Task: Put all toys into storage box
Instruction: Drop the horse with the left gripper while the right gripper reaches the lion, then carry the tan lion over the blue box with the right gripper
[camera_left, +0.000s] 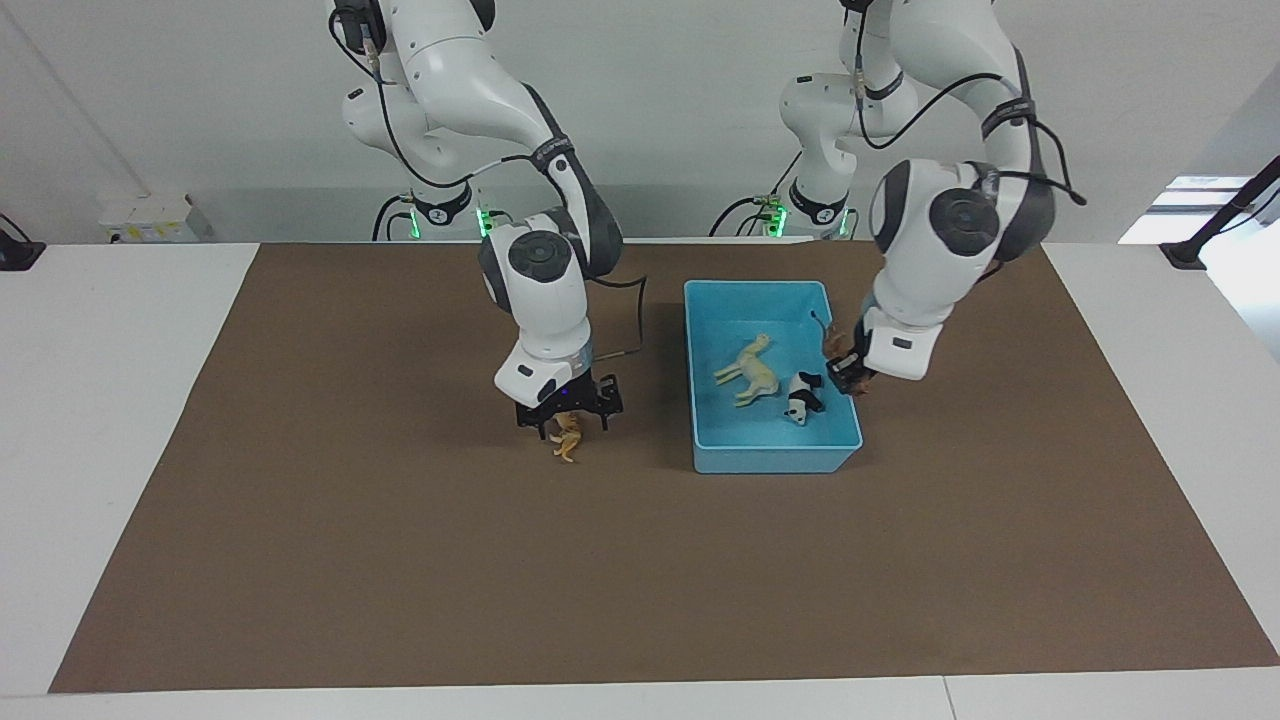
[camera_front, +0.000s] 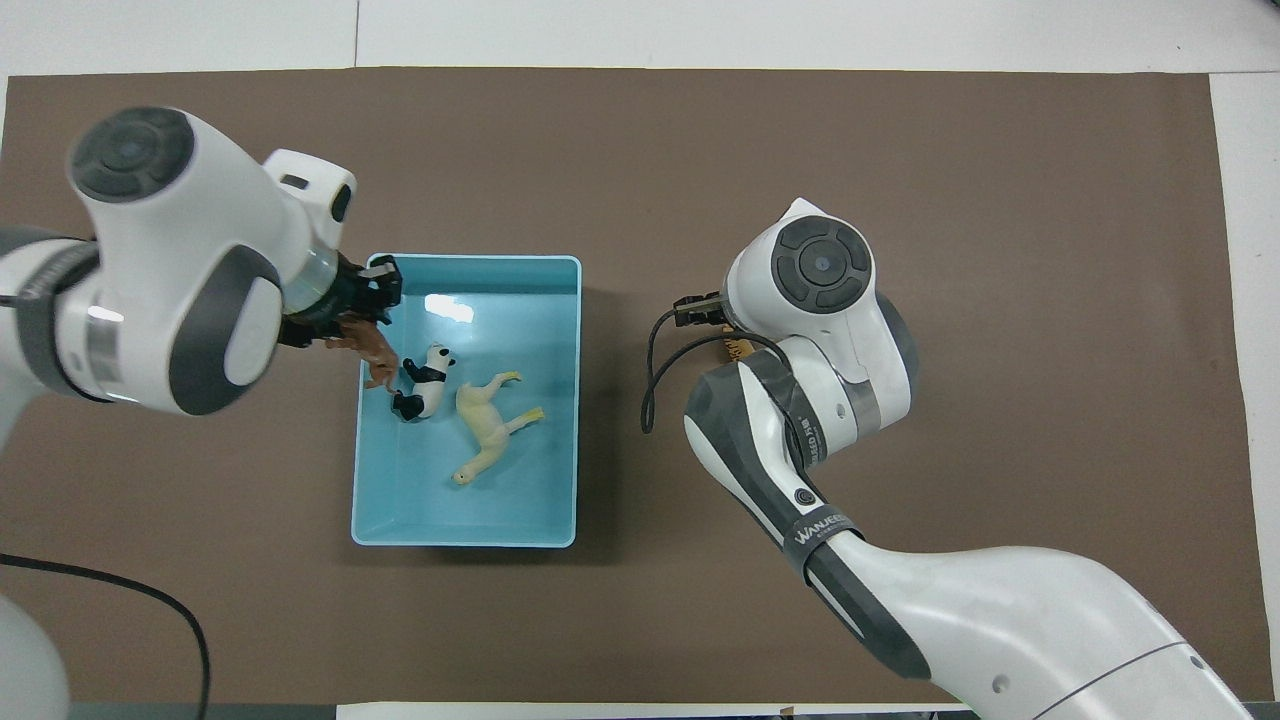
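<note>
The light blue storage box (camera_left: 770, 458) (camera_front: 465, 535) stands on the brown mat. In it lie the cream long-necked toy (camera_left: 752, 370) (camera_front: 487, 420) and the panda (camera_left: 803, 395) (camera_front: 422, 385). My left gripper (camera_left: 845, 378) (camera_front: 360, 318) is shut on the dark brown toy (camera_left: 831, 345) (camera_front: 373, 352) and holds it over the box's wall at the left arm's end. My right gripper (camera_left: 568, 420) is down at the mat beside the box, toward the right arm's end, open over the orange tiger (camera_left: 567, 438). In the overhead view that arm hides its gripper; only a bit of the tiger (camera_front: 740, 347) shows.
The brown mat (camera_left: 350, 560) covers most of the white table. A small white box (camera_left: 150, 218) sits at the table's edge near the robots, past the right arm's end of the mat. A black cable loops from the right arm's wrist (camera_front: 655, 370).
</note>
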